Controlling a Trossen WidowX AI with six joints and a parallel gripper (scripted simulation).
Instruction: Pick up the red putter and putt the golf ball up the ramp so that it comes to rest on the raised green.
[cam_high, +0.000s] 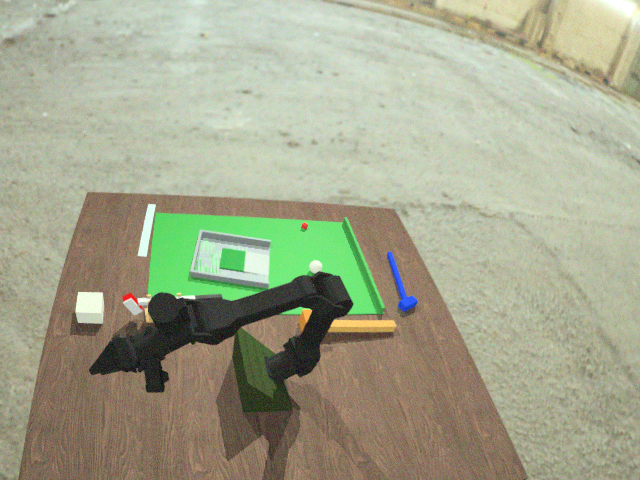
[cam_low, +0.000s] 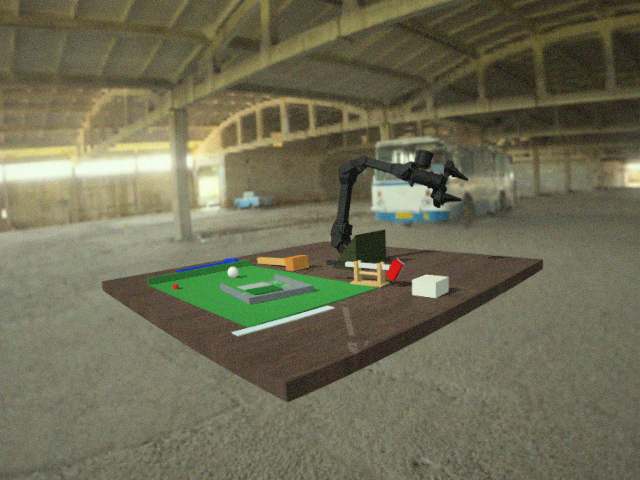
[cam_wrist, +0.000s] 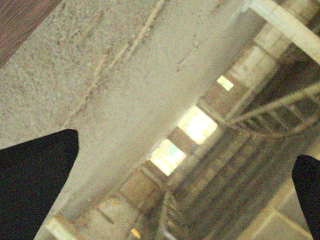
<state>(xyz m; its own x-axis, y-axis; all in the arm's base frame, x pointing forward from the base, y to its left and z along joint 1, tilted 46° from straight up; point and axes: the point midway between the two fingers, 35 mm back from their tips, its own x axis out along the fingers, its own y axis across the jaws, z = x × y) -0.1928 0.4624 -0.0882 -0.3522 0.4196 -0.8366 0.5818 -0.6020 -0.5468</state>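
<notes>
The end effector (cam_low: 454, 187) is held high above the desk (cam_low: 439, 304), its fingers spread almost to their widest, and nothing is gripped between them. In the wrist view only two dark fingertips are seen at the frame edges, with floor, a corner of the desk and hall structure between them. The black arm (cam_high: 268, 304) is raised from its base beside a dark green wedge (cam_high: 255, 372) and stretched out over the rack.

Below the end effector, the red putter (cam_low: 395, 269) is seen lying across a small wooden rack (cam_low: 368, 276), its red head hanging just off the rack's end, near a white cube (cam_low: 430, 285). The golf ball (cam_high: 315, 266) rests on the green mat (cam_high: 170, 248), just beside the grey-walled raised green (cam_high: 231, 259) but apart from it. A small red marker (cam_high: 304, 226) sits farther along the mat. A blue putter (cam_high: 400, 283) lies off the mat past its green side rail (cam_high: 361, 263), an orange putter (cam_high: 356, 325) lies near the arm's base, and a white strip (cam_high: 146, 229) is laid along the mat's left edge in the top view. No legible writing or brand is visible anywhere.
</notes>
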